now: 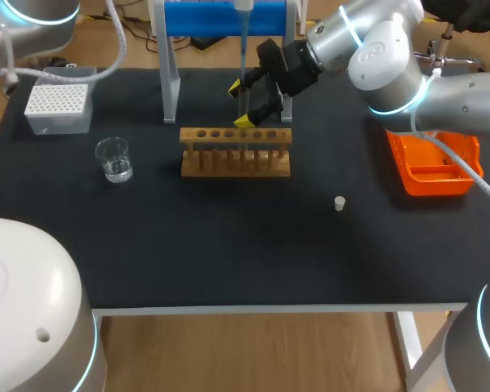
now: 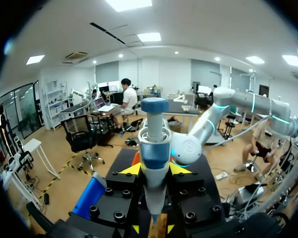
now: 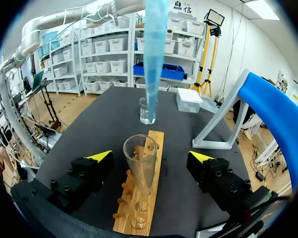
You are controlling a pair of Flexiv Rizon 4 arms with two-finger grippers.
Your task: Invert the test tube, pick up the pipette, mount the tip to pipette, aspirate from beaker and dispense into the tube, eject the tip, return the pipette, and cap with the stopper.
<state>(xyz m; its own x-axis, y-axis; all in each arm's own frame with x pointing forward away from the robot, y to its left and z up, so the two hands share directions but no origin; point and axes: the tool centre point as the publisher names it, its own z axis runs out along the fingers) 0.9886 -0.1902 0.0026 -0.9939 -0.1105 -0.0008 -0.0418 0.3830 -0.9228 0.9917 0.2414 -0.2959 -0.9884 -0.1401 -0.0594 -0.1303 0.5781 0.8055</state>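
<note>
- Left gripper (image 2: 154, 169): pinching the pipette (image 2: 154, 144) by its body. The pipette's long axis is vertical, plunger end up.
- Right gripper (image 3: 150, 157): its fingers are spread wide on either side of the test tube (image 3: 140, 163), touching neither side and gripping nothing.
- Wooden rack (image 1: 198, 163): sits mid-table in front of the blue stand and holds the tube in one of its holes.
- Pipette tip (image 3: 155, 49): mounted and pointing straight down, just above the tube's mouth and roughly in line with it.
- Beaker (image 1: 114, 159): stands well apart from the rack, so I judge aspiration done. Through the tinted tip, though, I cannot tell whether it holds liquid.
- Test tube: upright, open mouth up and long axis vertical, so the inversion looks complete. Dispensing seems to be the step in hand.
- Stopper (image 1: 340, 203): lies loose on the table, apart from the rack. Tip ejection, returning the pipette and capping are left.
</note>
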